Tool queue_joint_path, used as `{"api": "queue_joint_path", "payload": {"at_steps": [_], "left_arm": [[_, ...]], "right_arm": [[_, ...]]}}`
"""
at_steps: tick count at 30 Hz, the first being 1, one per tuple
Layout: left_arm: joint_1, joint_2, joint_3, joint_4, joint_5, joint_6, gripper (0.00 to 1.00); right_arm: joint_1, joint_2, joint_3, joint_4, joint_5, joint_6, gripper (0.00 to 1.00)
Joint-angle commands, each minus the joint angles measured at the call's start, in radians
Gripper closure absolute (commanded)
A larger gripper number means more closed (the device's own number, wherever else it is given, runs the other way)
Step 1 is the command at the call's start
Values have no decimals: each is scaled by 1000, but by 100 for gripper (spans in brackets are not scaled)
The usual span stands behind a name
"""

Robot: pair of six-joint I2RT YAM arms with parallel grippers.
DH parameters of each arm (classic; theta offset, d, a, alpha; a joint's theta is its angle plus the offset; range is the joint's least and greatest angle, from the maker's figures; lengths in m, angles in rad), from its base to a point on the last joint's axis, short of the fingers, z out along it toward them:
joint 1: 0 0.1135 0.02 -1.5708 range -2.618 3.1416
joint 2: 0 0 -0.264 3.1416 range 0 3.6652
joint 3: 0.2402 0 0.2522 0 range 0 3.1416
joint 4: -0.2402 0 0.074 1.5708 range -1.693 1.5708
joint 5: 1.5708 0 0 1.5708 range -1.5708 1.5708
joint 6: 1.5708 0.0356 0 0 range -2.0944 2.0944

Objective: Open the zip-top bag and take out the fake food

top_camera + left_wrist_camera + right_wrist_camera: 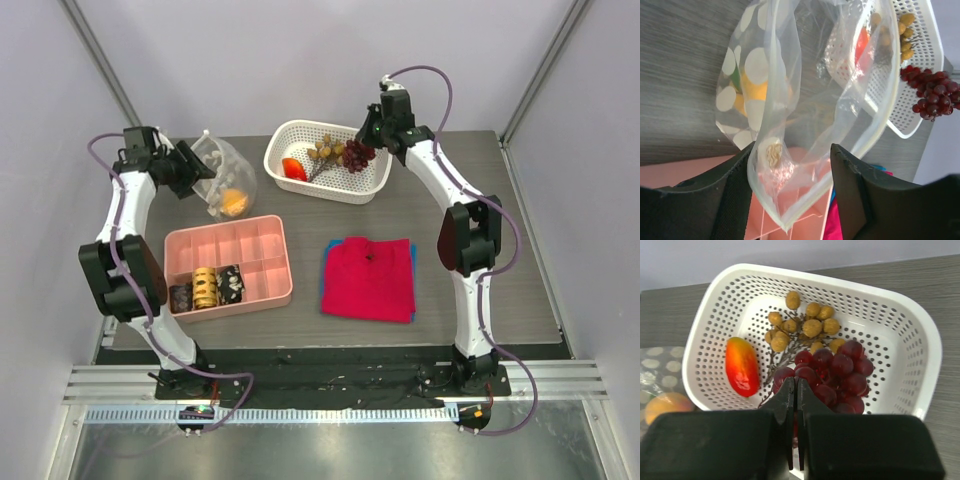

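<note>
The clear zip-top bag (222, 172) stands at the back left, mouth open, an orange-yellow fruit (235, 203) inside. In the left wrist view the bag (805, 125) hangs between my left gripper's (792, 150) spread fingers, and a whitish lump (773, 154) lies inside against the left finger. My left gripper (205, 165) is open. My right gripper (795, 382) is shut on the dark red cluster (840, 370) and holds it over the white mesh basket (920, 340). A tan-brown ball cluster (807, 325) and a red piece (741, 367) lie in the basket.
A pink compartment tray (228, 240) holds a yellow coil (205, 288) and dark blocks near the left arm. A folded red cloth (368, 278) on a blue one lies at centre right. The basket (370, 185) sits at the back centre. Enclosure walls surround the table.
</note>
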Motion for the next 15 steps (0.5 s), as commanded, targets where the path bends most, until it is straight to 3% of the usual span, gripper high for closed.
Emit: {"api": "queue_joint_path", "payload": {"at_steps": [1,2,6,12,14,15], "left_arm": [[1,89,93,-66,-15,56,44],[-1,98,96,-61,-26,59,45],[7,138,161,-70,-64,85,52],[35,203,293,-97,-95,123,53],[41,230,316,-101,-71,125,58],[45,236,327,-106,-68,126,68]], "right_arm": [[0,-12,35,2,96,-83,99],[-2,-7,41,-7,125,-90,95],[-4,0,73,-76,152,-129,61],[0,-27,72,-109,149,-149,29],[6,-33,93,-122,153,-157,20],[10,-39,102,-138,164,-168,17]]}}
